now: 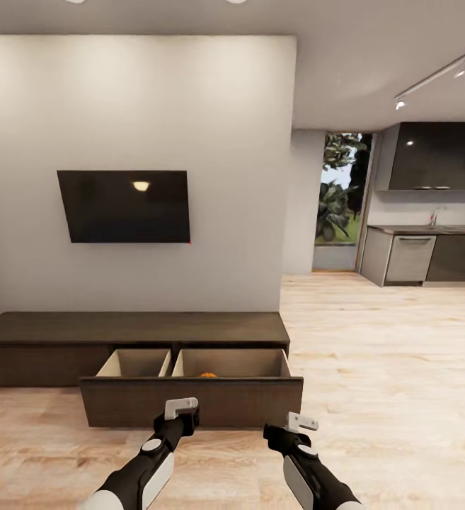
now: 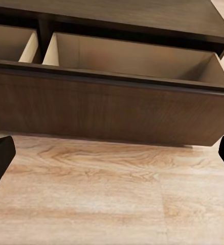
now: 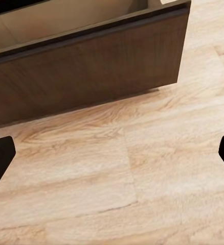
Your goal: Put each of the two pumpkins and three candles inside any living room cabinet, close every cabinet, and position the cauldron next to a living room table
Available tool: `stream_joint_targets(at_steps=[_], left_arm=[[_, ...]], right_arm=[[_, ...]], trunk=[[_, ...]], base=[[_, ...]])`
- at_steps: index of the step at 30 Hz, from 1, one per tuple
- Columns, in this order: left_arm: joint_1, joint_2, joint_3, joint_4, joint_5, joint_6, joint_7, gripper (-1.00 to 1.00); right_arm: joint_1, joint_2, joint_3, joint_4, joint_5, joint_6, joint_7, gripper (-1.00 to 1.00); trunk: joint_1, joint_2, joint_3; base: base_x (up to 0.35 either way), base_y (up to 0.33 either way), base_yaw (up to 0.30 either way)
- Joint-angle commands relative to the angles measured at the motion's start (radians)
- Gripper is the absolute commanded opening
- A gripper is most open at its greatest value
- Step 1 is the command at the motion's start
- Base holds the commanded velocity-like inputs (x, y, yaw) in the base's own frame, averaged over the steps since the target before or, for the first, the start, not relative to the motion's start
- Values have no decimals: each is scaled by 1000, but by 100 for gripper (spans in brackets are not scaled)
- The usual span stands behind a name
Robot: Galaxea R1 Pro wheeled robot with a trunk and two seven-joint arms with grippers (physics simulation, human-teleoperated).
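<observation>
Left gripper (image 1: 182, 409): empty, fingers spread wide, their dark tips at the two edges of the left wrist view; it hovers over the floor (image 1: 388, 340) just before the drawer front.
Right gripper (image 1: 301, 423): empty too, fingers spread, low over the floor near the drawer's right corner.
Drawer (image 1: 190, 400): pulled well out of the cabinet (image 1: 133, 328), with two pale-lined compartments parted by a divider.
Pumpkin (image 1: 207, 374): a small orange sliver peeps over the front panel in the right compartment; its ribs and stem are hidden.
Cabinet: long, low, dark brown, flat top bare, standing against the wall under the TV (image 1: 124, 206).
Done: at least one pumpkin appears to be stowed; what else lies in the drawer cannot be told.
Left: the drawer must be shut, and the candles, second pumpkin and cauldron probably still need attending to.
</observation>
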Motion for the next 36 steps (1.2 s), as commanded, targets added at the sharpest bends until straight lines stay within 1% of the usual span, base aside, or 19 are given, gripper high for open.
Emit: stream_joint_targets(at_steps=[1, 17, 18, 22, 23, 24, 25, 27, 28, 30, 35, 36], left_arm=[[-1, 1, -9, 1, 7, -4, 8, 100], [-1, 1, -9, -3, 7, -7, 7, 100], [-1, 1, -9, -4, 7, -7, 7, 100], [-1, 1, -10, -10, 6, -7, 8, 100], [-1, 1, -10, -11, 5, -7, 8, 100], [-1, 0, -10, -11, 5, -7, 8, 100], [-1, 0, -11, -11, 5, -7, 10, 100], [-1, 0, -12, -12, 4, -6, 11, 100], [-1, -1, -12, -12, 3, -6, 10, 100], [-1, -1, -12, -12, 3, -13, 10, 100], [-1, -1, -11, -8, 3, -85, 11, 100], [-1, 0, -11, -10, 2, -97, 12, 100]], right_arm=[[-1, -1, 9, -2, -7, 5, -8, 100], [0, -1, 8, -2, -7, -3, -9, 100], [0, -1, 8, -2, -7, -12, -9, 100], [0, -1, 12, 17, -8, -105, -9, 100], [0, -1, 14, 21, -7, -116, -9, 100], [0, -1, 21, 25, -4, -124, -9, 100], [-1, -1, 43, 30, 7, -136, -10, 100], [-1, -1, 73, 35, 25, -144, -15, 100], [-1, 0, 98, 37, 42, -148, -19, 100], [-1, -1, 122, 41, 59, -153, -22, 100], [-1, -2, 142, 39, 72, -160, -25, 100], [-1, -2, 145, 37, 74, -162, -25, 100]], trunk=[[4, -8, -4], [65, -120, -55], [69, -127, -58], [84, -155, -70], [88, -162, -73], [88, -162, -73], [88, -162, -73], [88, -162, -73], [88, -162, -73], [88, -162, -73], [88, -162, -73], [92, -169, -76]], base=[[0, 0, 0], [0, 0, 0], [0, 0, 0], [0, 0, 0], [0, 0, 0], [0, 0, 0], [0, 0, 0], [0, 0, 0], [0, 0, 0], [0, 0, 0], [0, 0, 0], [0, 0, 0]])
